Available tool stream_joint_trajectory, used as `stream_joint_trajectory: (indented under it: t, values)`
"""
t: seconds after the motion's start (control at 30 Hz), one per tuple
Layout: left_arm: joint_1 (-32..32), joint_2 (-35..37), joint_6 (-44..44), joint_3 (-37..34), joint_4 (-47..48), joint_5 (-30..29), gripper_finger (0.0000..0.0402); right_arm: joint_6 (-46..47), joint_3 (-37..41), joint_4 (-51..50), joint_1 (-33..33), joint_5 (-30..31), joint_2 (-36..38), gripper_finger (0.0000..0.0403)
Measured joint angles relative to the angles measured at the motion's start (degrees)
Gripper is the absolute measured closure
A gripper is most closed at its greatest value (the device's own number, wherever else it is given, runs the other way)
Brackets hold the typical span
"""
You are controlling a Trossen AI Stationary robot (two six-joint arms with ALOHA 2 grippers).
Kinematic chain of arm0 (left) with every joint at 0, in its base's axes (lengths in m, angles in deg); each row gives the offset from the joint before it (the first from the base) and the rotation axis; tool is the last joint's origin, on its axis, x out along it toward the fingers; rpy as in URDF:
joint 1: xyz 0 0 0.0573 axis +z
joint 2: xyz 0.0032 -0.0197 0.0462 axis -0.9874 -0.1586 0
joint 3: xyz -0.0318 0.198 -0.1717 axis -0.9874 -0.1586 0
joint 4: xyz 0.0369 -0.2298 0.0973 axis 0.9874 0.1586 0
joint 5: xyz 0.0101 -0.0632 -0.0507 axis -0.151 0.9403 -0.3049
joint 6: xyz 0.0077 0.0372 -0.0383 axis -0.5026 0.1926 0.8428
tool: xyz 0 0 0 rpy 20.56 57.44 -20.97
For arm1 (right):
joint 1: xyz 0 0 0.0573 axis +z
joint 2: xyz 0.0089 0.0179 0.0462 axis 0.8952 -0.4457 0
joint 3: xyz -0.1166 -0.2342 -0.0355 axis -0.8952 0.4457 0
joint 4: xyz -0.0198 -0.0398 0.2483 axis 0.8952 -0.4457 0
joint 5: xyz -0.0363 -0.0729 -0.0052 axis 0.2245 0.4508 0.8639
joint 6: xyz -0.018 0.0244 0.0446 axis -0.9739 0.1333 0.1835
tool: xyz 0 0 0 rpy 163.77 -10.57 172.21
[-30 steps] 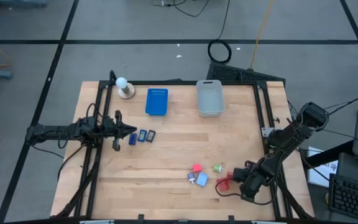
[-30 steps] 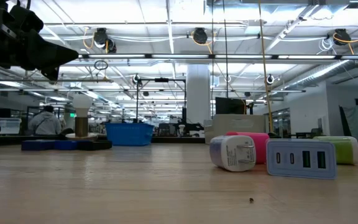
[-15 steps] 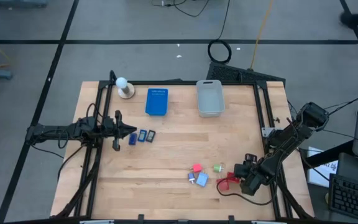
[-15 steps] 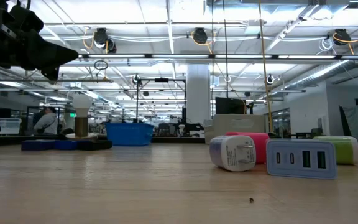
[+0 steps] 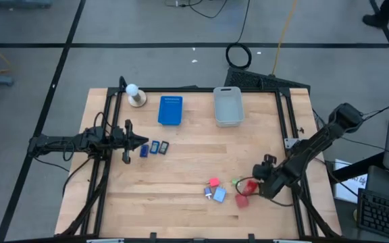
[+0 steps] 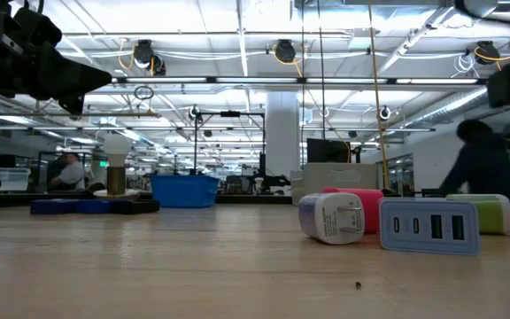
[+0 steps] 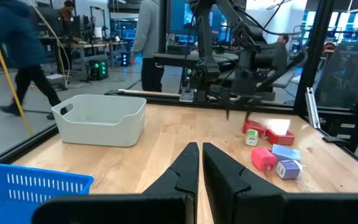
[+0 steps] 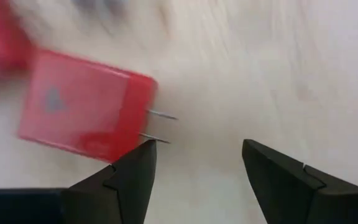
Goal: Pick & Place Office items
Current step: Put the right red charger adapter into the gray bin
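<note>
My right gripper (image 8: 194, 165) has its fingers spread wide over bare wood, holding nothing; a red plug-in charger (image 8: 82, 106) lies just beside one fingertip, its two metal prongs pointing into the gap. From overhead, that gripper (image 5: 254, 185) sits at about four o'clock on the table, right at the edge of the charger cluster. Out from it, toward nine o'clock, lie a green block (image 5: 236, 181), a pink one (image 5: 213, 182), a light-blue charger (image 5: 219, 195) and a small white plug (image 5: 209, 193). A second red block (image 5: 241, 201) sits just below the gripper. Farther off, my left gripper (image 5: 142, 142) waits pinched shut at nine o'clock, beside three dark-blue rectangles (image 5: 154, 148). At twelve o'clock stand the blue basket (image 5: 170, 111) and grey bin (image 5: 227, 106).
</note>
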Motion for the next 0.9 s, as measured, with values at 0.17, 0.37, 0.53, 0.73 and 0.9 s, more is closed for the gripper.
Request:
stream_joint_trajectory:
  t: [0.17, 0.37, 0.53, 0.73, 0.9]
  values:
    - [0.01, 0.0, 0.01, -0.01, 0.0, -0.02, 0.038, -7.62, -0.04, 7.36, -2.27, 3.82, 1.3, 0.017]
    - [0.01, -0.01, 0.01, -0.01, 0.01, 0.0, 0.038, -12.67, -0.11, 19.2, -4.44, 6.16, 1.3, 0.0173]
    - [0.0, 0.0, 0.01, -0.01, 0.0, 0.0, 0.038, -14.12, -0.15, 26.19, -6.52, 7.08, 0.86, 0.0162]
    - [0.01, -0.01, 0.01, -0.01, 0.0, 0.0, 0.038, -21.68, -0.65, 34.13, -7.19, 1.23, -2.38, 0.0114]
    - [0.0, -0.01, 0.01, -0.01, 0.0, 0.0, 0.038, -27.78, -8.38, 16.84, -6.75, -0.37, -6.49, 0.0107]
